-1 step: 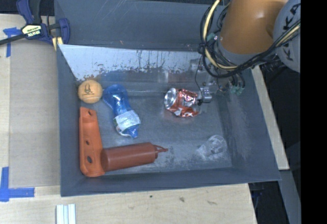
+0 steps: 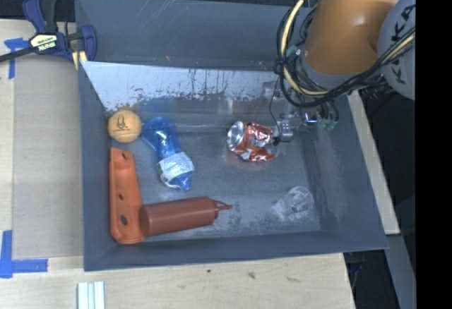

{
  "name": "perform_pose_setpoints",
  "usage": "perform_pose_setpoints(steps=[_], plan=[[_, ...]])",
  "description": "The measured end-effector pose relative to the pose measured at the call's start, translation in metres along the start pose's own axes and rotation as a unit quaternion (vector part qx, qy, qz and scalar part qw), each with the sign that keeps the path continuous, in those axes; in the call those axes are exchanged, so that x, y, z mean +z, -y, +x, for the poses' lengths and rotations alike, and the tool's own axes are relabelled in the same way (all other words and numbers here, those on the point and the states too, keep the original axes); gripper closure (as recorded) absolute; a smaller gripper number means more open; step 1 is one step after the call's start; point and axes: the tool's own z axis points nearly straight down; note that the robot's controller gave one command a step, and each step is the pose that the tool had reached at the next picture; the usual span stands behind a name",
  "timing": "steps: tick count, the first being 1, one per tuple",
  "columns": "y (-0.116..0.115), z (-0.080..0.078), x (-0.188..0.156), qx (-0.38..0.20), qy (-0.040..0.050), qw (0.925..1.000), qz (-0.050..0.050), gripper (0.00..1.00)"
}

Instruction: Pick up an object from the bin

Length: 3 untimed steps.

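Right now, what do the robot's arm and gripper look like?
The arm is pale grey with dark lettering. A rounded orange cover caps its wrist, with yellow and black cables looped beside it. The gripper below is small, dark and metallic.

Black capitals, a K among them, stand on the grey arm casing [image 2: 401, 25] at the frame's upper right, cut off at the edge. Print on the crushed red can [image 2: 251, 142] is unreadable.

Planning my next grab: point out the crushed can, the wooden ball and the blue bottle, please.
crushed can [image 2: 248, 142]: camera view, on its red crumpled side.
wooden ball [image 2: 124, 126]: camera view, on the ball's middle.
blue bottle [image 2: 168, 154]: camera view, on its squashed body.
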Motion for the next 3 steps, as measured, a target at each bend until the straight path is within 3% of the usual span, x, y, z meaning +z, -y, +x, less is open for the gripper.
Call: perform_pose_setpoints(steps=[1, 2, 3], plan=[[-0.014, -0.005, 0.093, 0.069, 0.002, 0.9976, 0.0, 0.0], [0.022, -0.014, 0.108, 0.042, 0.0038, 0.9991, 0.0, 1.0], [0.022, -0.014, 0.108, 0.042, 0.0038, 0.9991, 0.0, 1.0]])
